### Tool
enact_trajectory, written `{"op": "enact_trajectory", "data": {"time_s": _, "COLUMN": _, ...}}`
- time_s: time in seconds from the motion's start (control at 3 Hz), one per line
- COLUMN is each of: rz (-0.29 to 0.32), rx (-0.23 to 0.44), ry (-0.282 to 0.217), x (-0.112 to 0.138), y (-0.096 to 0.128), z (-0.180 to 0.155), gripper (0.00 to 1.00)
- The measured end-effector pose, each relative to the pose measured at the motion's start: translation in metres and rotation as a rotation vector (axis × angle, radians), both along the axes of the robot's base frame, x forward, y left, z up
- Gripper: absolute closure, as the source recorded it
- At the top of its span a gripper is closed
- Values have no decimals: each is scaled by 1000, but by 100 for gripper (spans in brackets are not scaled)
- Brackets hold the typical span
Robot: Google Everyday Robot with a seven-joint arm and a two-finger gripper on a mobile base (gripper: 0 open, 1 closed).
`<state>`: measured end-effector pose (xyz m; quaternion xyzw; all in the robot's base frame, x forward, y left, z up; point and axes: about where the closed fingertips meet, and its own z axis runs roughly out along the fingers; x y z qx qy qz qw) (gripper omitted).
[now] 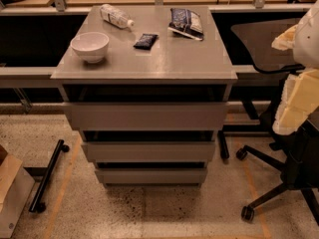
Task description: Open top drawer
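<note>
One gripper (pixel 298 101), pale cream, hangs at the right edge, apart from the cabinet (pixel 164 63); it stands fully open. The top drawer (pixel 144 116) sits just under the cabinet top, a dark gap above its front. On top are an empty white bowl (pixel 89 46), a lying bottle (pixel 115 16), a blue bag (pixel 185 23) and a dark packet (pixel 145 40); their print is unreadable.

No legible text on bag (pixel 186 23), bottle (pixel 116 16); tool in view at the right edge.
</note>
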<state>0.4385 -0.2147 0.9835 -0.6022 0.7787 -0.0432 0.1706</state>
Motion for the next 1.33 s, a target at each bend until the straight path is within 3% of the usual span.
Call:
{"op": "enact_trajectory", "data": {"time_s": 0.33, "rz": 0, "rx": 2, "ry": -3, "x": 0, "y": 0, "z": 1, "gripper": 0}}
{"op": "enact_trajectory", "data": {"time_s": 1.0, "rz": 46, "rx": 98, "ry": -24, "x": 10, "y": 3, "z": -28, "gripper": 0}}
{"op": "enact_trajectory", "data": {"time_s": 1.33, "rz": 76, "rx": 144, "ry": -56, "x": 28, "y": 3, "z": -47, "gripper": 0}}
